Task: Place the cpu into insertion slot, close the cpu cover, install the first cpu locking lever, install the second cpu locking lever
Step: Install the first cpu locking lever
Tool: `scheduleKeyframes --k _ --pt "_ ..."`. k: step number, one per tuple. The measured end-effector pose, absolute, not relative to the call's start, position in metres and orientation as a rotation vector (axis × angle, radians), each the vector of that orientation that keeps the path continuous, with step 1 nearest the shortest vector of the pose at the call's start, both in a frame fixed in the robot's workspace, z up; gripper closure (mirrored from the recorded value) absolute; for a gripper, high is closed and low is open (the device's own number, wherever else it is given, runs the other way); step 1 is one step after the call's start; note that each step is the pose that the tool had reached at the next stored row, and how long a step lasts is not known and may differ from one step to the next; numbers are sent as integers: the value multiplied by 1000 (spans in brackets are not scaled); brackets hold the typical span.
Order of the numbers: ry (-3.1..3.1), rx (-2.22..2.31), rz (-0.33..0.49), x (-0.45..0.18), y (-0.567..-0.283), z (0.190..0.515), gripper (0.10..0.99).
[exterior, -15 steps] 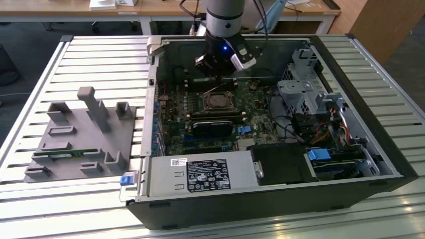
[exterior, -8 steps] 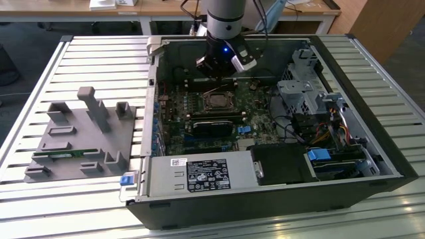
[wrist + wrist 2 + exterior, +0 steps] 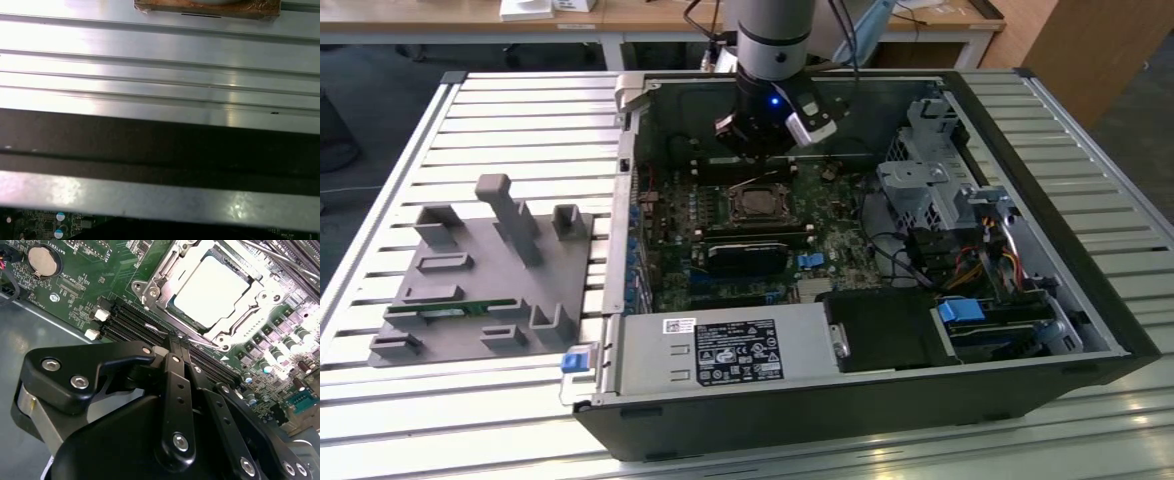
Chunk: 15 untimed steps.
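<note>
The cpu (image 3: 212,285) sits in the insertion slot (image 3: 150,287); the hand is shut and empty.

cpu (image 3: 212,289): one, in the insertion slot (image 3: 172,304)
cpu cover (image 3: 165,267): one
coin battery (image 3: 41,259): one
computer case (image 3: 881,400): one
grey fixture block (image 3: 467,290): one
gripper (image 3: 767,150): one
table (image 3: 400,400): one

Grey tubular arm (image 3: 774,25) with a lit blue light; black gripper (image 3: 170,405) linkages studded with silver screws.
</note>
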<state>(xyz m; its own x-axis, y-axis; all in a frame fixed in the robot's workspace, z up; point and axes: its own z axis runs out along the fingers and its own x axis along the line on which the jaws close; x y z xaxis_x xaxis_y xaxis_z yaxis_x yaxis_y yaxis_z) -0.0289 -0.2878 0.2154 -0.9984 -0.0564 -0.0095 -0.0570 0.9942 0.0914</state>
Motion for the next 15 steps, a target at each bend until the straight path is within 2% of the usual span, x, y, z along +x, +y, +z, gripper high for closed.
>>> scheduleKeyframes --k 15 --pt "3130 -89 144 -19 -288 207 980"
